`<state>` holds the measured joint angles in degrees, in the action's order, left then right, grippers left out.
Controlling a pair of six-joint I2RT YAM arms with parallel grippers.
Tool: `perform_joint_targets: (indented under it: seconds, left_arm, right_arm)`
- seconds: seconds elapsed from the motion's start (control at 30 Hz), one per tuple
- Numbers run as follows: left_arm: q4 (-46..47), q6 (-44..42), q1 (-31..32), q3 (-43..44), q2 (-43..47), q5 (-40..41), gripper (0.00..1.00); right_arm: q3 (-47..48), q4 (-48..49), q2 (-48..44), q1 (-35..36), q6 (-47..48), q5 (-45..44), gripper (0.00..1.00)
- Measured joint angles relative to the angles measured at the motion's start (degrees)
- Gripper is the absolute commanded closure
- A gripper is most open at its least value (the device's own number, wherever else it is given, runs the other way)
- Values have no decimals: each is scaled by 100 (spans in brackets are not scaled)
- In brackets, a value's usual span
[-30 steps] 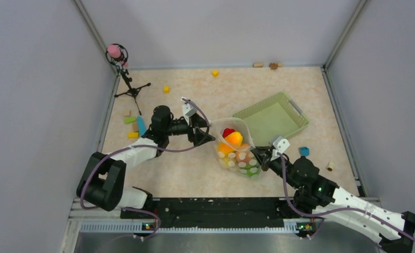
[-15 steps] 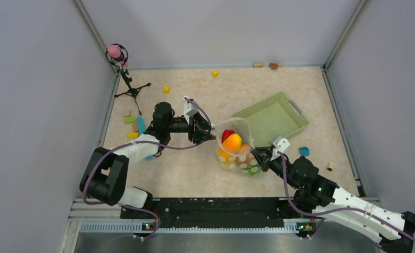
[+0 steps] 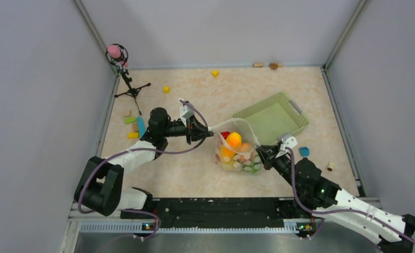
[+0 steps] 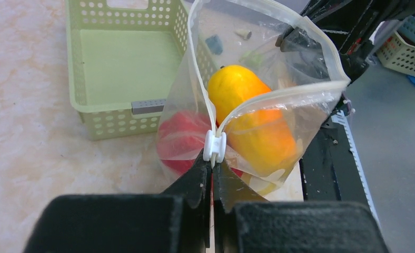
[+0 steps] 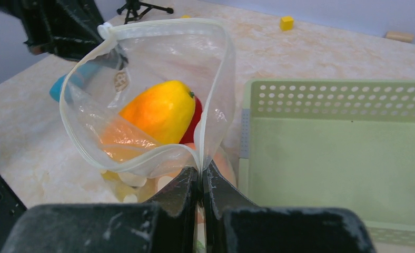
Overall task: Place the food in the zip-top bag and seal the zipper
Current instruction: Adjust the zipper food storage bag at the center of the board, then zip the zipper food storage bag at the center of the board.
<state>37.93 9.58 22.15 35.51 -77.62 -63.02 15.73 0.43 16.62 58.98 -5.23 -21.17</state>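
Your clear, white-dotted plastic zip-top bag (image 3: pixel 238 152) hangs between the two tools near the middle of the marbled beige surface (image 3: pixel 195 163), just beside the near corner of the pale green slatted plastic basket (image 3: pixel 272 120). The small plastic toy food (image 3: pixel 236 153) is inside it: a yellow-orange fruit (image 4: pixel 236 92) on top, a red piece (image 4: pixel 178 138) against it, and paler and green pieces lower down. You cannot tell whether the bag's bottom rests on the surface.

The thin whitish zipper (image 5: pixel 142 27) is not sealed. Its two strips bow apart into a wide loop, so the mouth stands open. A small white slider (image 4: pixel 215 146) sits at the end held by your left arm.

Your left tool (image 4: pixel 211 167) is closed, its tips pinching the corner of the bag's mouth right under that slider. Your right tool (image 5: pixel 200 178) is closed as well, clamping the opposite corner, where the strips meet again. The two tools face each other across the bag.

Farther out you have two small yellow cubes (image 3: pixel 166 89) towards the back, a blue block (image 3: pixel 304 151) right of the right arm, a cluster of coloured blocks (image 3: pixel 132 126) by the left arm, and a black tripod with a pink-topped head (image 3: pixel 120 58) in the far left corner.
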Motion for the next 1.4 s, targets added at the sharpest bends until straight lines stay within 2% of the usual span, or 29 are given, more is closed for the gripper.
perform_joint_targets:
  seconds: [0.27, 0.5, 0.57, 0.63, 0.67, 0.73, 0.87, 0.93, 1.1, 1.27, 1.4]
  left_arm:
    - [-50, 660, 179, -872, 1099, 1222, 100]
    - [-673, 686, 1134, -1652, 3003, 1958, 100]
    - [-918, 647, 1429, -1755, 3515, 2149, 100]
    - [-1145, 610, 1641, -1814, 3982, 2378, 100]
    - [-1235, 601, 1685, -1834, 4151, 2463, 100]
    - [-1386, 599, 1720, -1873, 4380, 2618, 100]
    - [-1696, 599, 1770, -1886, 4483, 2855, 100]
    - [-1816, 597, 1781, -1884, 4446, 2924, 100]
    - [-2118, 597, 1838, -1878, 4413, 3062, 100]
    - [-2430, 605, 1919, -1821, 4599, 3176, 100]
    - [-2704, 636, 1965, -1797, 4850, 3314, 100]
  right_arm:
    - [15, -490, -197, 0, -767, -1008, 100]
    - [271, -1307, -483, 0, -1412, -1294, 99]
    - [354, -1478, -623, 0, -1508, -1283, 89]
    - [431, -1552, -767, 9, -1580, -1154, 60]
    - [470, -1589, -839, 9, -1587, -1091, 52]
    - [509, -1631, -931, 2, -1582, -964, 42]
    - [599, -1543, -804, -2, -1357, -177, 20]
    - [743, -1488, -463, -2, -1224, 225, 14]
    - [1609, -1379, 1316, 0, -608, 1252, 13]
    - [2892, -1572, 3222, 103, 675, 2210, 13]
    - [3814, -2153, 4092, 326, 1650, 2509, 13]
